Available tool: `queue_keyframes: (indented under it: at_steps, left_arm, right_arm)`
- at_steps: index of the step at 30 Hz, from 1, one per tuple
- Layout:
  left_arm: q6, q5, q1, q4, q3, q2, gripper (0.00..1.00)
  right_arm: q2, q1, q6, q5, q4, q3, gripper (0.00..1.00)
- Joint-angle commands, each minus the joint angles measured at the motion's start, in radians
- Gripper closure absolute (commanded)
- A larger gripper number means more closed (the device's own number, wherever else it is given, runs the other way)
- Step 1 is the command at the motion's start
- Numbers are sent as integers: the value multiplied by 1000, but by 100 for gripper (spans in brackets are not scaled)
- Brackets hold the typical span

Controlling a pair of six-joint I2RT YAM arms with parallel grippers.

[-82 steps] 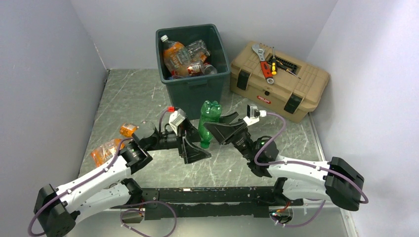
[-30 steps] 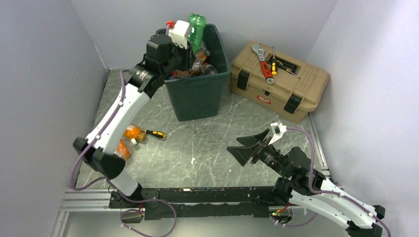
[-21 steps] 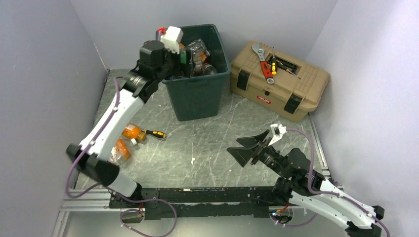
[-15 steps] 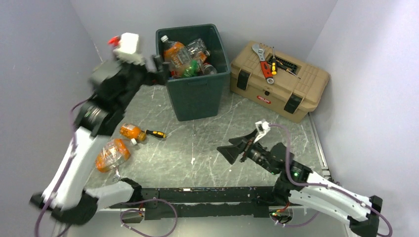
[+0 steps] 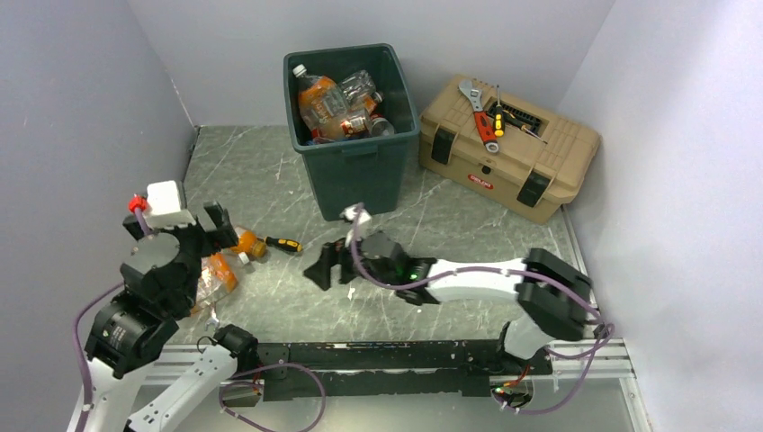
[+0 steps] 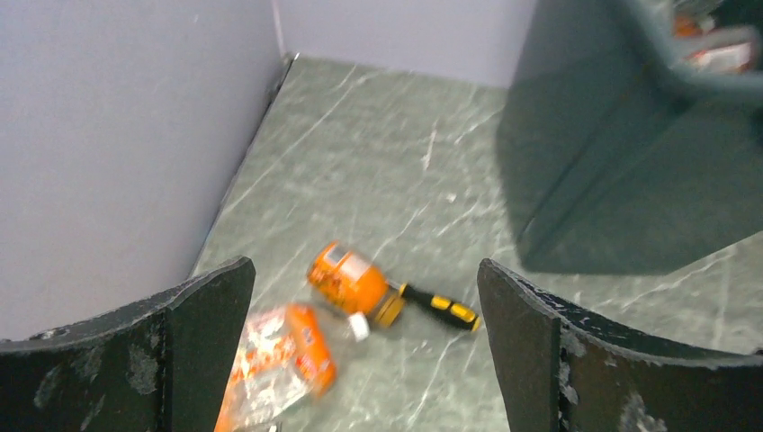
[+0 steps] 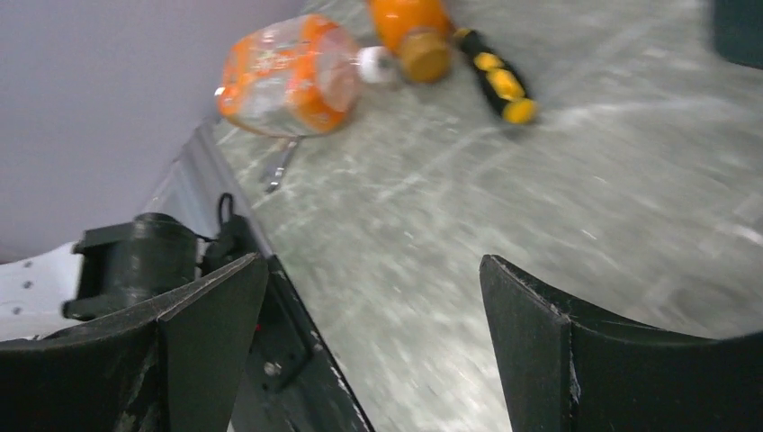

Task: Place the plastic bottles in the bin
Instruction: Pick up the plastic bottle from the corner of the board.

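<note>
the left gripper (image 6: 364, 268) hangs over the near-left part of the table (image 5: 270, 180), jaws wide apart and empty, facing the two plastic bottles not yet in the bin. closest to the left wall lies a crushed bottle (image 6: 281, 358), clear plastic with an orange label, flattened and on its side. just beside it, slightly farther, lies a small orange bottle (image 6: 349, 281), plump and undented, also on its side; its cap end seems to touch the tip of a screwdriver (image 6: 441, 306) with a black and yellow handle. right of that, the right gripper (image 5: 328, 265) sits low over the middle of the table and points left toward the same bottles, its jaws apart too, holding nothing.

the bin (image 5: 355, 175) stands at the far centre, already heaped with bottles (image 5: 337, 99). a tan toolbox (image 5: 508, 162) sits to its right.

the step in hand looks like reaching for the next bottle. the next move calls for one claw to settle around a bottle body, clear of the screwdriver; the round one may roll, and the crushed one lies near the wall.
</note>
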State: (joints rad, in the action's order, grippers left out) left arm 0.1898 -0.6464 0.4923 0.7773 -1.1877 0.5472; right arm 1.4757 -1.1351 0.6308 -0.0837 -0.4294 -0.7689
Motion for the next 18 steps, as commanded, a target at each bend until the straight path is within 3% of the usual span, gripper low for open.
queue_keyframes:
  at_steps: [1, 2, 3, 9, 18]
  left_arm:
    - [118, -128, -1, 71, 86, -116, 1]
    - [123, -123, -1, 62, 109, -143, 1]
    - [124, -117, -1, 51, 131, -168, 1]
    - [166, -108, -1, 42, 216, -297, 1]
    - [214, -128, -2, -20, 348, -470, 1]
  right_arm:
    - [206, -21, -11, 134, -158, -216, 8]
    - [262, -22, -399, 138, -154, -273, 8]
    - [315, -24, -485, 136, -151, -323, 8]
    - [597, -23, -616, 160, -47, -658, 9]
    - [810, -20, -821, 435, -24, -889, 14]
